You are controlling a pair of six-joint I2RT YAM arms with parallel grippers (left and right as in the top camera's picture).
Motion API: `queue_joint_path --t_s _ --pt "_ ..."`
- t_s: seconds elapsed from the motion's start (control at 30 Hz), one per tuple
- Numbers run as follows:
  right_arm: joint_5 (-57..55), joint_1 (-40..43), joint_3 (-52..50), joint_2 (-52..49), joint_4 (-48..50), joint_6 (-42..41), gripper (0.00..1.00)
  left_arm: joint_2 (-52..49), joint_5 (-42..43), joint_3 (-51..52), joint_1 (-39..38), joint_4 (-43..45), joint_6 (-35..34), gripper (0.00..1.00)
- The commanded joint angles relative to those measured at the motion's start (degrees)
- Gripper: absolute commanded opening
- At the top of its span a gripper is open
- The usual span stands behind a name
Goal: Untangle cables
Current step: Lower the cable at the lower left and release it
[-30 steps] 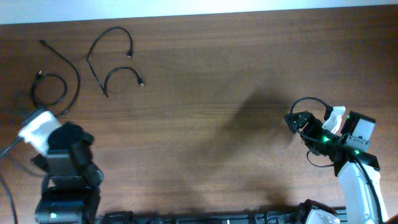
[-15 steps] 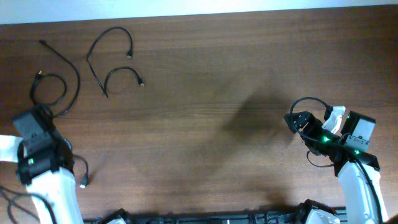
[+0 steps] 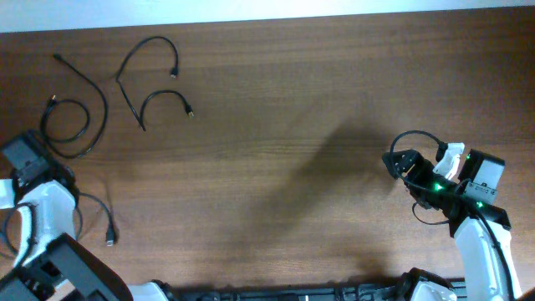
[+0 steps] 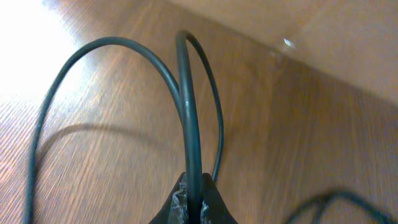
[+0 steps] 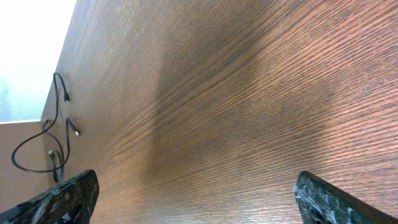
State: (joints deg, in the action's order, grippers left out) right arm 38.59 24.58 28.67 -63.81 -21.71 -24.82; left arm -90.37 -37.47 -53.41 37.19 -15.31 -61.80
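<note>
**Left jaws clenched on one cable at the left table edge; right jaws spread wide and holding nothing.**

The cables all lie in the far left part of the table, so the left arm is much nearer, while the right arm stands well apart on the other side. The held cable goes straight forward out of the left jaws and bends over in a loop. I judge the coming move is to open the left jaws and let the cable go. I count four pieces: one coil with a long tail, two open arcs beside it, and one plug end near the left arm. Whether the two arcs join, I cannot tell.
</note>
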Motion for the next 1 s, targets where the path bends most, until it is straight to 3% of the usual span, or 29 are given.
queue_joint_path --t_s 0.0,0.07,0.1,0.13,0.27,0.5,0.6,0.73,0.87,0.97 --pt "-0.31 0.24 0.39 0.35 0.04 0.83 0.99 -1.46 -0.17 0.02 2.62 2.91 -0.26 0.12" --pt "-0.31 0.24 0.39 0.35 0.07 0.83 0.99 -1.44 0.98 0.02 2.89 5.31 -0.04 0.53" --pt "-0.31 0.24 0.39 0.35 0.07 0.83 0.99 -1.44 2.38 0.00 2.89 7.78 3.17 0.82" --pt "-0.31 0.24 0.39 0.35 0.04 0.83 0.99 -1.44 3.43 0.00 2.89 9.33 5.22 0.99" --pt "-0.31 0.24 0.39 0.35 0.07 0.83 0.98 -1.16 9.03 0.00 2.82 14.49 12.50 0.99" --pt "-0.31 0.24 0.39 0.35 0.04 0.83 0.99 -0.37 18.05 0.00 2.84 11.08 12.68 0.99" --pt "-0.31 0.24 0.39 0.35 0.04 0.83 0.99 -0.37 22.12 0.00 2.84 0.79 11.80 0.99" --pt "-0.31 0.24 0.39 0.35 0.04 0.83 0.99 -0.68 23.45 0.02 2.71 -16.06 0.31 0.99" --pt "-0.31 0.24 0.39 0.35 0.07 0.83 0.99 -1.88 25.24 0.02 2.56 -24.94 -0.52 0.99" --pt "-0.33 0.24 0.39 0.35 0.04 0.83 0.99 -3.43 24.55 0.11 2.58 -26.29 -0.55 0.99"
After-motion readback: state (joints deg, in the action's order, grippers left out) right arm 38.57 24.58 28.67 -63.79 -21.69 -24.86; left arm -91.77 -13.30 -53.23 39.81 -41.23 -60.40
